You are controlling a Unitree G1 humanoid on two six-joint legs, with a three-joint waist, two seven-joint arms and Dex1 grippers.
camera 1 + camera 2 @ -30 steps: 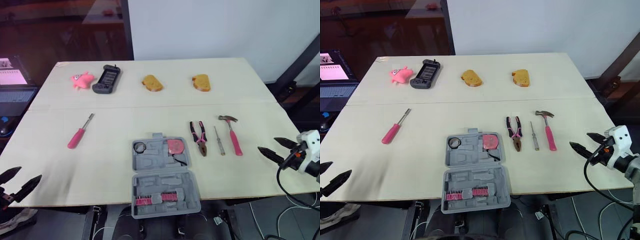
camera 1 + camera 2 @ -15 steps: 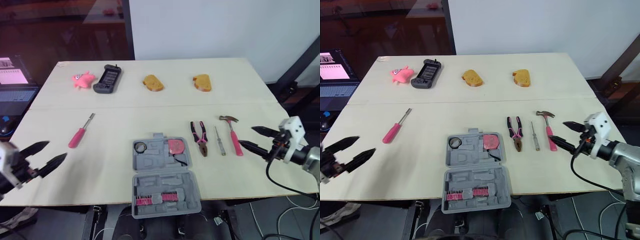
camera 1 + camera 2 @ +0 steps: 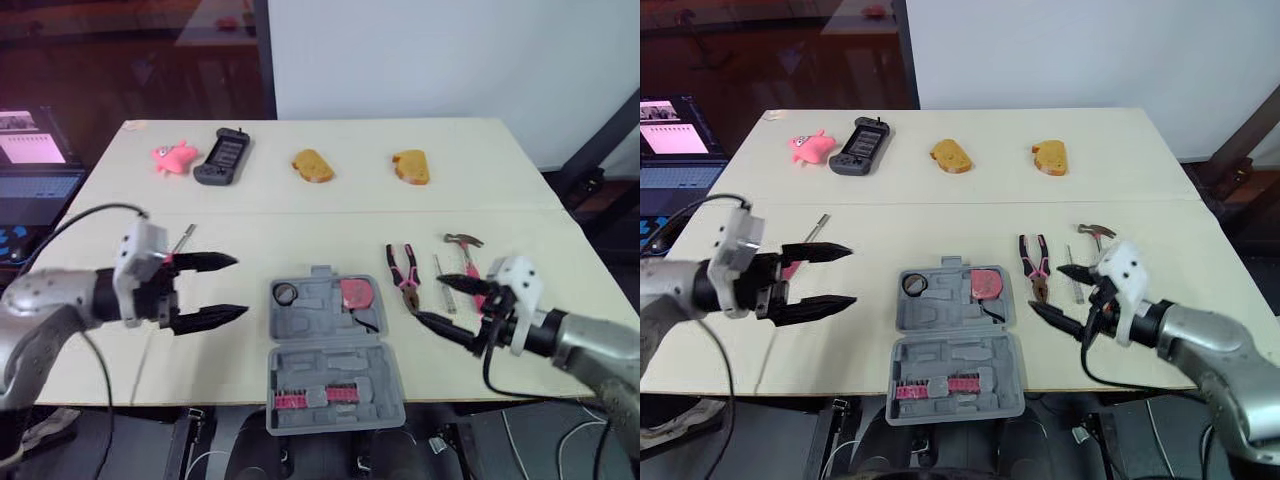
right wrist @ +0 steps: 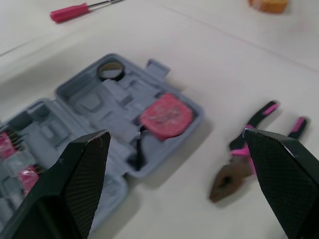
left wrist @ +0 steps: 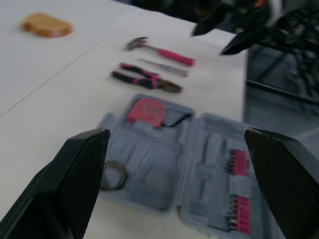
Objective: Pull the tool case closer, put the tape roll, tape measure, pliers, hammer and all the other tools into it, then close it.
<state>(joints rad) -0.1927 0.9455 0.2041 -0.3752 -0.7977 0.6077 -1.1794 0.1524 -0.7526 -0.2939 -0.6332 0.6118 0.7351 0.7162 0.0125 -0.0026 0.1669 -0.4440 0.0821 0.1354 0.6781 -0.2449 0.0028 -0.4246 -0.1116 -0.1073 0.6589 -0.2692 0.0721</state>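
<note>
Case (image 3: 318, 322) lies open at the middle of the table's (image 3: 330, 215) near edge, its front half at or over that edge, so I judge it needs no more pulling. Both grippers hang open and empty, left (image 3: 241, 285) off the case's left side, right (image 3: 429, 298) just short of the pliers (image 3: 405, 278). Grip those across both handles, clear of the thin driver (image 3: 437, 266) beside them; bare table lies between pliers and case.
</note>
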